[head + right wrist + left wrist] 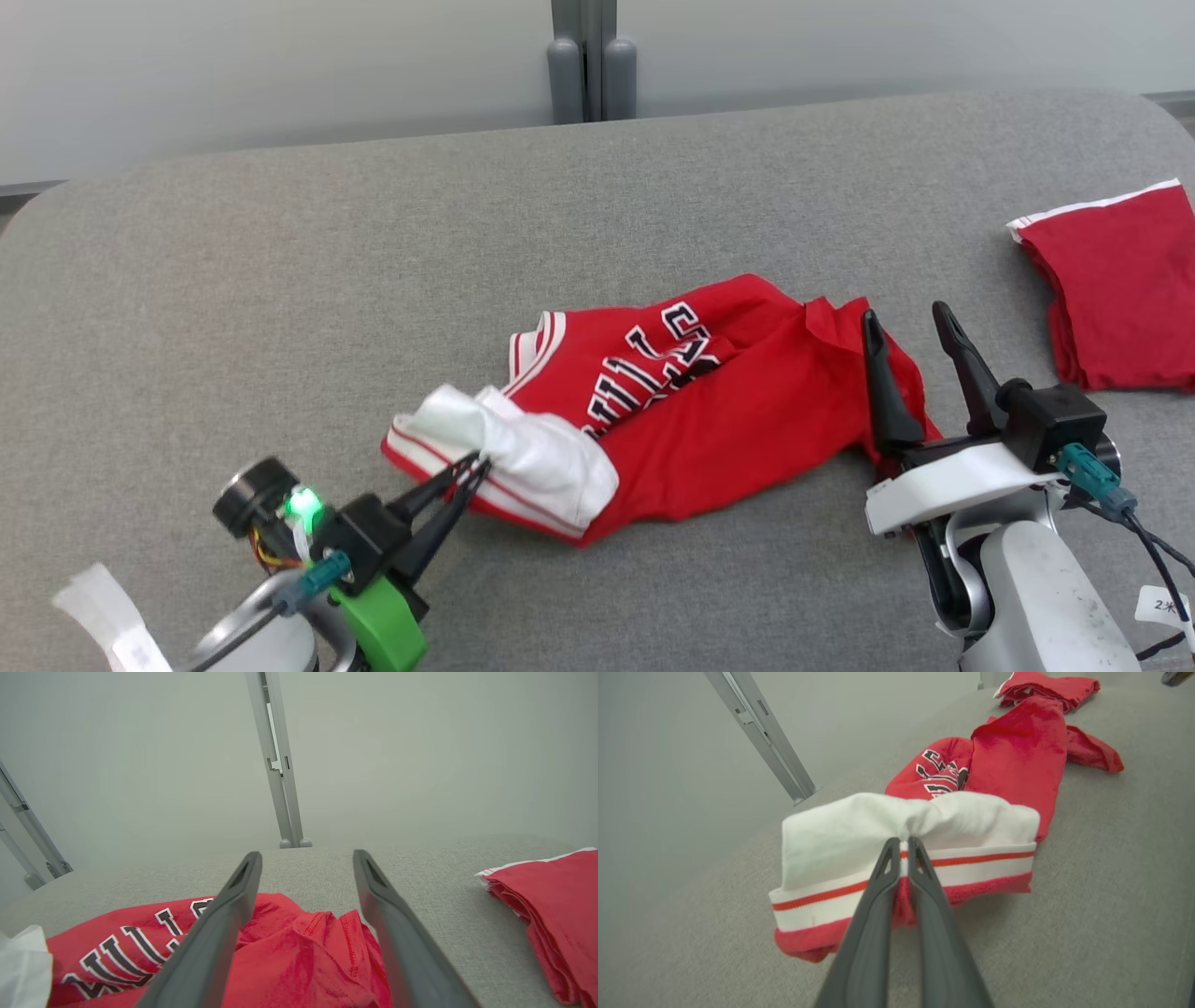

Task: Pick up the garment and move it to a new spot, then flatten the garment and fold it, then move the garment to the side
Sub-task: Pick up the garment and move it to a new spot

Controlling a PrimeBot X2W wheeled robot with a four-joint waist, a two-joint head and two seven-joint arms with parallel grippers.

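A crumpled red jersey, the garment, lies mid-table with black and white lettering, white lining and striped trim. My left gripper is shut on the garment's white, red-striped edge at its near left end. My right gripper stands open just above the garment's right end, its fingers on either side of a rumpled red fold and nothing pinched between them. The lettering shows at the lower left of the right wrist view.
A folded stack of red garments with a white edge lies at the table's right side, seen also as a red stack. The grey padded table reaches back to a pale wall with a grey post.
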